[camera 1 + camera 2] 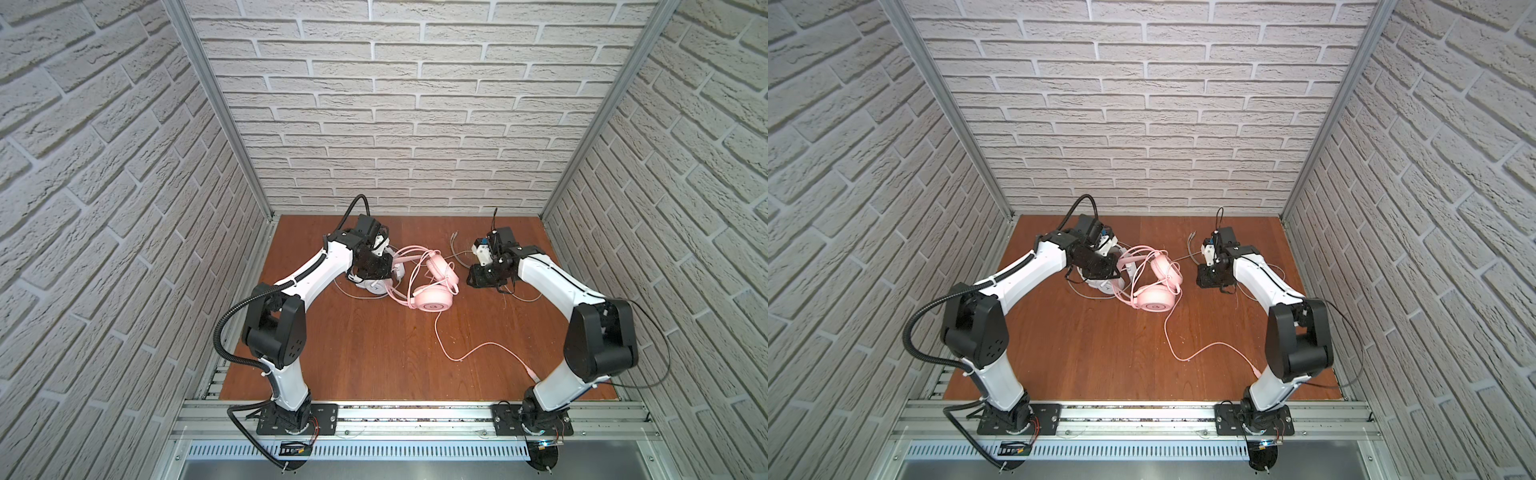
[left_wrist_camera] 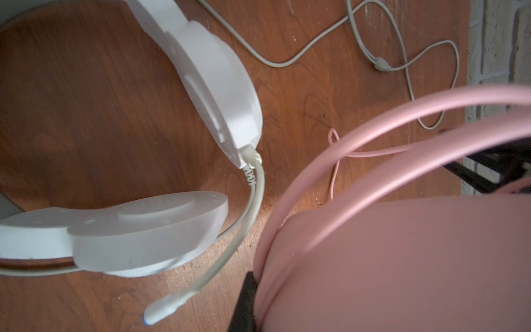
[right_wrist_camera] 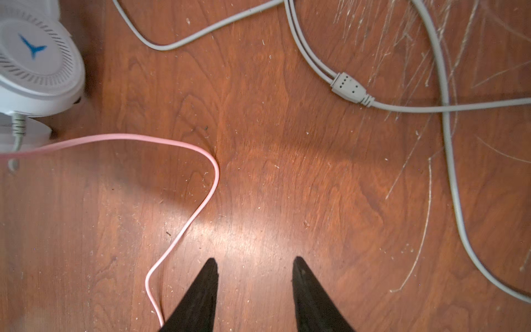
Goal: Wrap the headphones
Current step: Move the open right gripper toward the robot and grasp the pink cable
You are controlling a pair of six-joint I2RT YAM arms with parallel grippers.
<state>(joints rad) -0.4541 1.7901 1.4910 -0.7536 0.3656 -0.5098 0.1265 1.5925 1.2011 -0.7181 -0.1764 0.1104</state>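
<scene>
A: Containers? I saw only the wooden table [image 1: 374,353], walled in by brick-pattern panels [image 1: 104,166].

B: Same here. Both headsets lay loose on the bare table, upper middle in both top views. The pink headphones [image 1: 432,301] sat centre frame, one cup flat, its partner tilted above it; the white headphones [image 1: 376,286] lay just left of them, mostly under the left arm.

A: Cords?

B: The pink cord [image 1: 461,355] ran down and right from the pink headset, toward the base of the right arm. The grey cord [image 3: 448,138] looped across the table at the right edge of the right wrist view, with a small splitter block [image 3: 349,87] in the upper right of that frame.

A: Left gripper [image 1: 374,268]?

B: Clenched on the pink headphones. In the left wrist view one black finger [image 2: 247,301] pressed against the pink headband [image 2: 402,264] at the bottom of the frame, the double pink headband [image 2: 373,126] arching over toward the right edge. The white mic boom [image 2: 172,309] lay lower centre, beside the white cups.

A: Right gripper [image 3: 254,268]?

B: Released. Its jaws stood apart over bare wood at the bottom of the right wrist view, nothing between them. The pink cord passed just left of the left finger; contact could not be told
</scene>
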